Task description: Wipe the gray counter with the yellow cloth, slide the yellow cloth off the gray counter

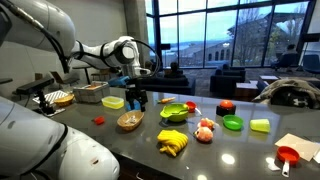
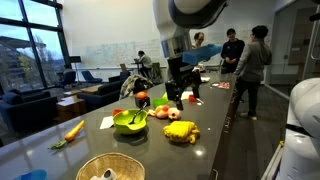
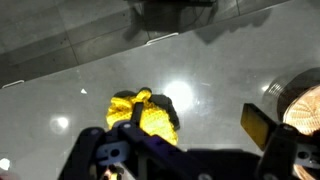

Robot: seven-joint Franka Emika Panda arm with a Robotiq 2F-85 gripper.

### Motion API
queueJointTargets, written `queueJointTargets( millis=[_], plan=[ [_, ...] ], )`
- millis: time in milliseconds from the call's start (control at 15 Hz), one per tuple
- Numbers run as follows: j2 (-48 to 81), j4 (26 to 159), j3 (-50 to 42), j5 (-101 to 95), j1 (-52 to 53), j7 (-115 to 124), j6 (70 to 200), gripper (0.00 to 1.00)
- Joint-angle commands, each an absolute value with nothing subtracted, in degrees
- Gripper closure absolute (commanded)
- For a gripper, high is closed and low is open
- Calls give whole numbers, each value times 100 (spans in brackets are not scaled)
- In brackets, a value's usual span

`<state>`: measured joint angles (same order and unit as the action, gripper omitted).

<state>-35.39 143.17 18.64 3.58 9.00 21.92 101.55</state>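
Note:
The yellow cloth lies crumpled on the gray counter, near its front edge. It also shows in an exterior view and in the wrist view. My gripper hangs above the counter, behind the cloth and apart from it, as an exterior view also shows. In the wrist view the gripper is open and empty. Its left finger crosses in front of the cloth, and its right finger pad stands well off to the right.
A woven basket sits by the gripper and shows at the wrist view's right edge. A green bowl, red fruit, another green bowl, a cup and a red scoop lie around. People stand beyond the counter.

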Motion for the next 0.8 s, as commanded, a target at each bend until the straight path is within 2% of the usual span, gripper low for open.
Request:
queueJointTargets(
  millis=[0, 733],
  plan=[
    [-3516, 14487, 1683, -42, 744, 2026, 10939, 0],
    [-2185, 14454, 737, -508, 147, 958, 13177, 0]
  ],
)
